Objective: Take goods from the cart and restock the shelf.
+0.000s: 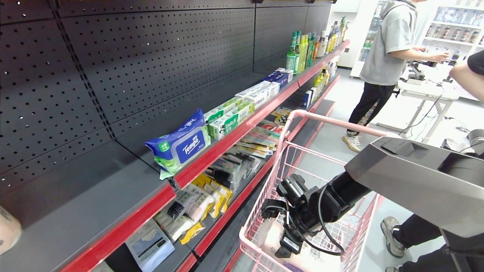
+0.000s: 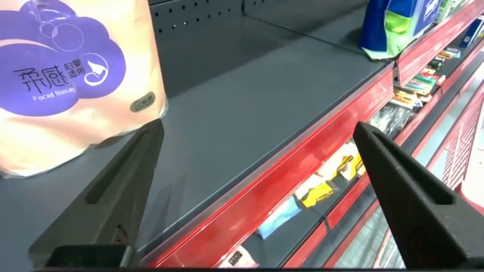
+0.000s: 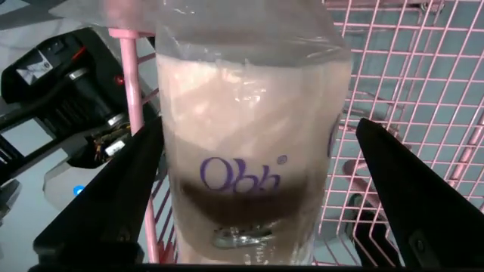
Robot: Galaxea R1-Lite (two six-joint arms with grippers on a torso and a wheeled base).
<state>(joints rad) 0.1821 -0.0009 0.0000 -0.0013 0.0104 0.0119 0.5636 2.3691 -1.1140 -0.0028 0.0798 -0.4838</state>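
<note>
Down in the pink cart [image 1: 321, 121], the right gripper [image 3: 259, 125] hangs with its fingers spread wide, one on either side of a clear-wrapped pack [image 3: 242, 91] that stands against the cart's wire side. The pack lies straight ahead of the gripper and between the fingers. Its long axis seems to run away from the wrist, so the fingers bracket its narrower width. Whether either finger touches the wrap I cannot tell; nothing is pinched as yet. This looks like the pick-up step. The right arm is the one at the cart, so the grasp should fall to it, and closing squarely across the pack is probably all that is needed before lifting. The soft wrap may crumple or slip if the hold is shallow. To the robot's left of the cart, and higher, is the shelf [image 1: 113, 196], a grey board with a red front edge and a long bare stretch. The left gripper [image 2: 257, 128] hovers over that stretch, fingers apart and holding nothing, near a peach tissue pack [image 2: 68, 83] that stands on the board at its near end. Farther along the same board lies a blue wipes pack [image 1: 179, 143], tilted at the red edge. Beyond it come rows of toothpaste boxes [image 1: 227, 117], and then green bottles [image 1: 302, 49] at the far end. Small packets [image 1: 211, 189] crowd the lower board beneath.
</note>
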